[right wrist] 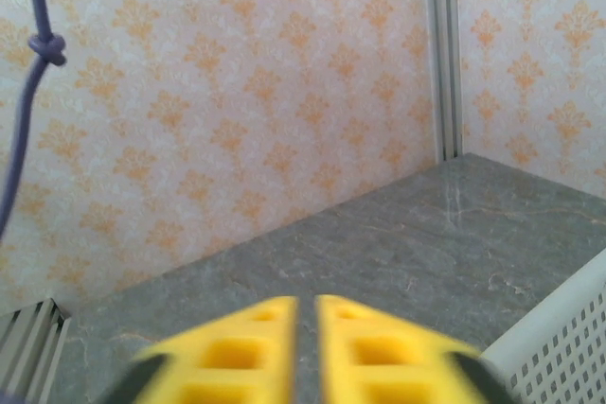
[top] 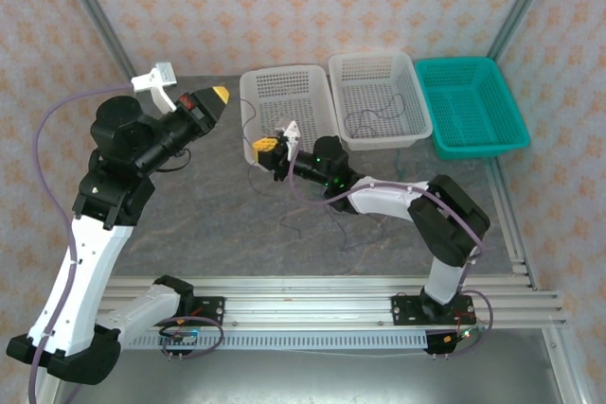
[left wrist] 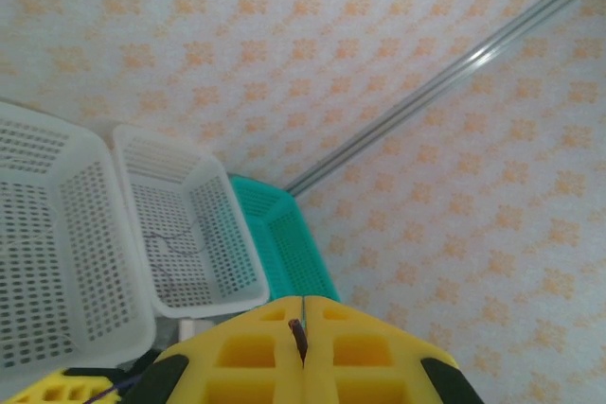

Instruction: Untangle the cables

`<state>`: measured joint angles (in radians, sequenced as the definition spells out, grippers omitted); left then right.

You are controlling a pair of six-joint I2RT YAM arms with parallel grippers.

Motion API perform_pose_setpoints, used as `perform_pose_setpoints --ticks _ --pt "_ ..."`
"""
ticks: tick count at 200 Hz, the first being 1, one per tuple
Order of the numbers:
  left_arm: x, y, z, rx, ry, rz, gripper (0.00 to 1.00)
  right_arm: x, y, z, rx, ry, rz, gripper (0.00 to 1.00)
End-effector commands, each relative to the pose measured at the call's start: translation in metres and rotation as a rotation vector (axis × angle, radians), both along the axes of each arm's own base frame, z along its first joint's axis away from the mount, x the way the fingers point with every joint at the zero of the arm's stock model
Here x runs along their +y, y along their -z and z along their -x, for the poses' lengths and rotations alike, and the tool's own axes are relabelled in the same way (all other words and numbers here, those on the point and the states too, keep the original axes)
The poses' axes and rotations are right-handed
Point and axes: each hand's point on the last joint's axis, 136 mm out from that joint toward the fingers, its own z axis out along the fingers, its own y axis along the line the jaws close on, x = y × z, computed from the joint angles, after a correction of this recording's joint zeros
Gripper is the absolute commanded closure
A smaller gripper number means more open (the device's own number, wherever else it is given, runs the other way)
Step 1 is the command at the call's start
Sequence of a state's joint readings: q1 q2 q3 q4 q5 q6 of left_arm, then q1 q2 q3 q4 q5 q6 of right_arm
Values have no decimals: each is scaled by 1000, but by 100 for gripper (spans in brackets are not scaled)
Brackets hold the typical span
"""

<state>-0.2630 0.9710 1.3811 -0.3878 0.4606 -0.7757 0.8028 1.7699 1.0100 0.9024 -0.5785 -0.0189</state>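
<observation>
Evidently the left claw [left wrist: 303,314] was clamped shut on a dark end of the cables [left wrist: 298,332], pinched between its pads [left wrist: 251,352]. The right claw [top: 268,146] was closed too, whether on anything I couldn't tell. More strands trailed below it. They looked light, limp and snag-prone, probably best gripped near a free end.

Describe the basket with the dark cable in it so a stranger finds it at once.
At the far edge of the table, three baskets stand in a row. Take the middle basket, white, with another white basket on its left and a teal basket on its right. A thin dark cable lies on its floor.
</observation>
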Motion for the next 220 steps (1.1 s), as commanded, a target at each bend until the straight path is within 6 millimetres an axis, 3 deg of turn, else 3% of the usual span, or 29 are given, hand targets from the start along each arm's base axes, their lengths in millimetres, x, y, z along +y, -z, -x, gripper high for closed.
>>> perform_pose_setpoints --ticks 1,12,22,47,84,98,117,141,168,195,208,220 --pt "25 0 12 1 -129 -74 100 -9 -31 6 17 21 -80 100" --pt "38 9 14 15 -197 -108 100 -19 -38 1 104 85 -64 100" --pt "49 19 17 27 -252 -130 93 -30 -48 -6 170 161 -34 100" --pt "65 49 23 49 -328 -139 67 -69 -90 -22 236 389 -31 100" --pt "62 77 30 46 -307 -93 31 -133 -161 -46 170 722 -119 100" --pt "57 81 32 32 -276 -87 24 -155 -182 -62 153 830 -144 100" --pt "53 87 37 22 -245 -102 20 -208 -203 -94 223 1082 -202 100" --pt "55 98 42 32 -244 -109 19 -278 -212 -127 381 1390 -285 100" --pt "56 109 44 32 -250 -101 20 -317 -226 -147 352 1665 -296 100" --pt "58 118 44 38 -255 -133 19 -312 -224 -184 194 1796 -115 100" --pt "58 120 43 38 -255 -148 19 -305 -209 -205 135 1826 -4 100" --pt "58 122 43 40 -253 -154 20 -300 -183 -224 116 1849 101 100"
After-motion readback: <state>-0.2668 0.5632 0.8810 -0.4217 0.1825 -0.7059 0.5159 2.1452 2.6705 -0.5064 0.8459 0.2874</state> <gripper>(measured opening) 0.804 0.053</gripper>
